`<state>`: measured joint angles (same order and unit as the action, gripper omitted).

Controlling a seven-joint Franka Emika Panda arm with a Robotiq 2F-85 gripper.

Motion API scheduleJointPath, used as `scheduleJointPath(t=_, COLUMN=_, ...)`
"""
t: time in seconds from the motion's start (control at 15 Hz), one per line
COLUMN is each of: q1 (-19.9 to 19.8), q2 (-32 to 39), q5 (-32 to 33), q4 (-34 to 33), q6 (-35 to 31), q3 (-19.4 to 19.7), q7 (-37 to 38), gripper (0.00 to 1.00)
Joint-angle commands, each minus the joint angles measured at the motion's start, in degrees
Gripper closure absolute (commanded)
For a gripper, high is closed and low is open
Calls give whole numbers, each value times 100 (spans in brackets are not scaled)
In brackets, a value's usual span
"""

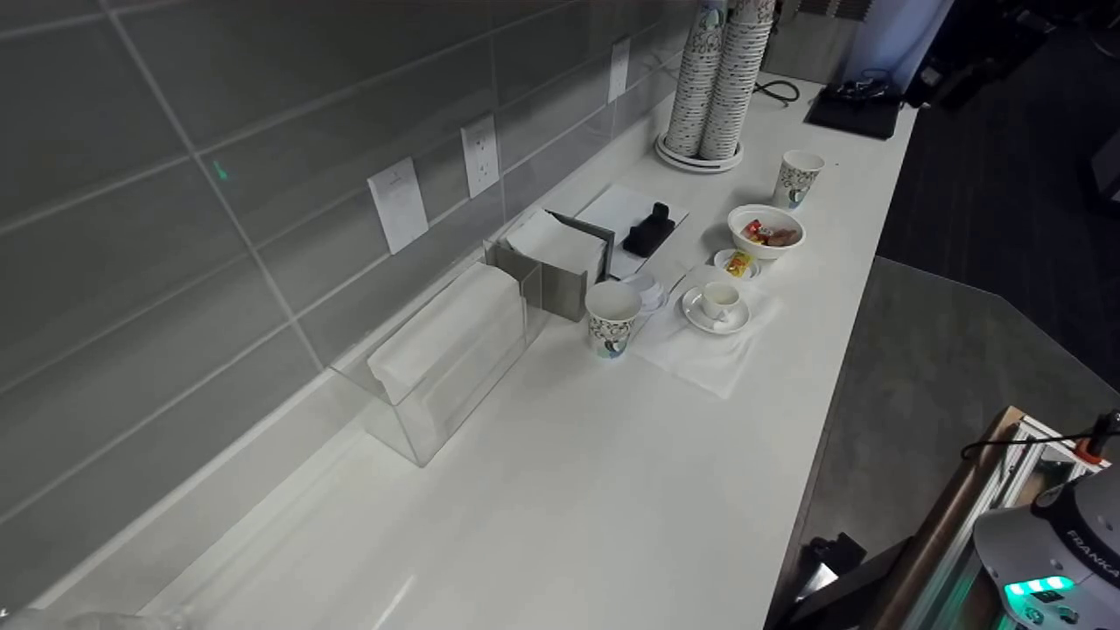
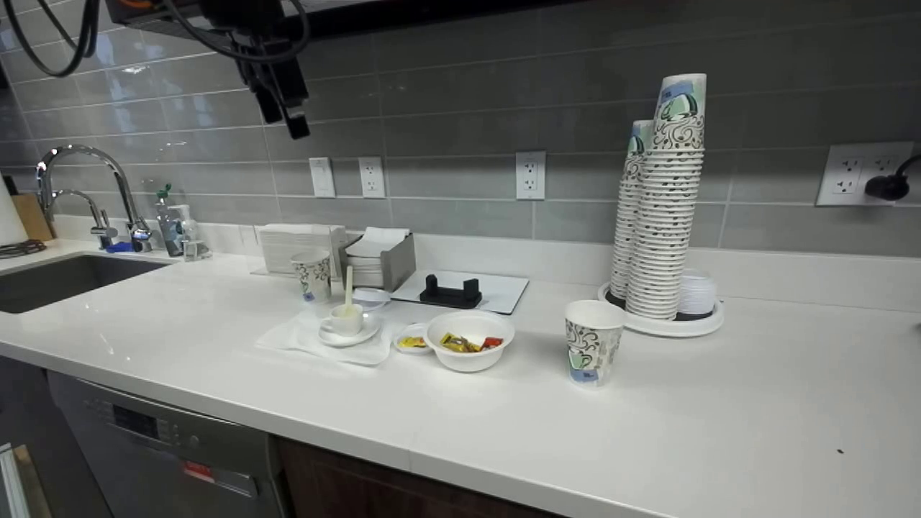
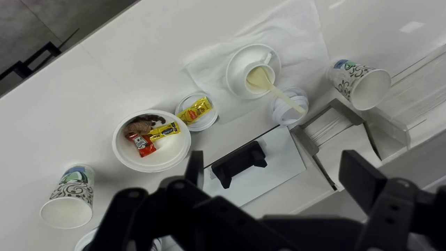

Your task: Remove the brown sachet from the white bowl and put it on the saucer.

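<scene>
Brown sachet [image 3: 138, 128], crinkled, is lying in the white bowl [image 3: 167, 157], up against the inner wall. From the wrist view I see it next to a red packet [image 3: 141, 143] and a yellow packet [image 3: 165, 131]; a darker brown piece [image 3: 153, 119] sits at its edge, and I can't tell whether that belongs to it.

My claw [image 3: 278, 170] has its fingers spread wide, with a broad gap between them. In an exterior view I see the claw [image 2: 286, 124] hanging well above the counter [image 2: 647, 432], tips angled downward.

Just beside the bowl is a small round dish [image 3: 204, 120] with another yellow packet [image 3: 195, 111] lying across it, one end poking over the edge toward the bowl. I can't make out whether dish and bowl touch. On the dish's other side, the saucer [image 3: 240, 59] rests on a spread-out napkin [image 3: 292, 38] and carries a little white cup [image 2: 347, 322], with a pale spoon [image 3: 286, 100] standing in the cup.

Near the saucer I see some white lids [image 3: 280, 111]. A black stand [image 3: 238, 162] sits on a thin white board [image 3: 278, 164]. One paper cup [image 3: 73, 195] stands near the bowl, and a second paper cup [image 3: 359, 83] is near the napkin holder [image 2: 398, 262]. In both exterior views, tall cup stacks [image 2: 662, 230] rise from a round tray [image 2: 669, 330].
</scene>
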<state>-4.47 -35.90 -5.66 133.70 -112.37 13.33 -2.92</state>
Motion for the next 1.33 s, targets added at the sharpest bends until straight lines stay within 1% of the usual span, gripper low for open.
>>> scheduleJointPath(t=0.0, q1=-27, q2=379, q5=187, q4=-94, q6=-347, q3=-33, q7=-664, gripper=0)
scheduleJointPath(t=0.13, q1=46, q2=740, q5=309, q4=-120, q6=-712, q3=48, q7=-1232, gripper=0)
scheduleJointPath(t=0.2, q1=-25, q2=932, q5=514, q4=-117, q6=-994, q3=4, q7=-1376, gripper=0)
scheduleJointPath(t=0.33, q1=-36, q2=1456, q5=767, q4=-185, q6=-1425, q3=78, q7=-1776, gripper=0)
scheduleJointPath(t=0.47, q1=19, q2=1906, q5=844, q4=-276, q6=-1599, q3=196, q7=-2342, gripper=0)
scheduleJointPath(t=0.53, q1=40, q2=2122, q5=741, q4=-285, q6=-1830, q3=273, q7=-2617, gripper=0)
scheduleJointPath(t=0.6, q1=-14, q2=2347, q5=840, q4=-367, q6=-1804, q3=275, q7=-2833, gripper=0)
scheduleJointPath(t=0.73, q1=-151, q2=2812, q5=1137, q4=-486, q6=-2096, q3=268, q7=-3131, gripper=0)
scheduleJointPath(t=0.8, q1=-187, q2=3003, q5=1167, q4=-552, q6=-2318, q3=287, q7=-3311, gripper=0)
scheduleJointPath(t=0.87, q1=-230, q2=3268, q5=996, q4=-697, q6=-2494, q3=308, q7=-3332, gripper=0)
scheduleJointPath(t=0.93, q1=-248, q2=2757, q5=957, q4=-320, q6=-2279, q3=178, q7=-3116, gripper=0)
scheduleJointPath(t=1.07, q1=-331, q2=3105, q5=967, q4=-491, q6=-2462, q3=172, q7=-3212, gripper=0)
scheduleJointPath(t=1.27, q1=-354, q2=3254, q5=972, q4=-620, q6=-2471, q3=159, q7=-3232, gripper=0)
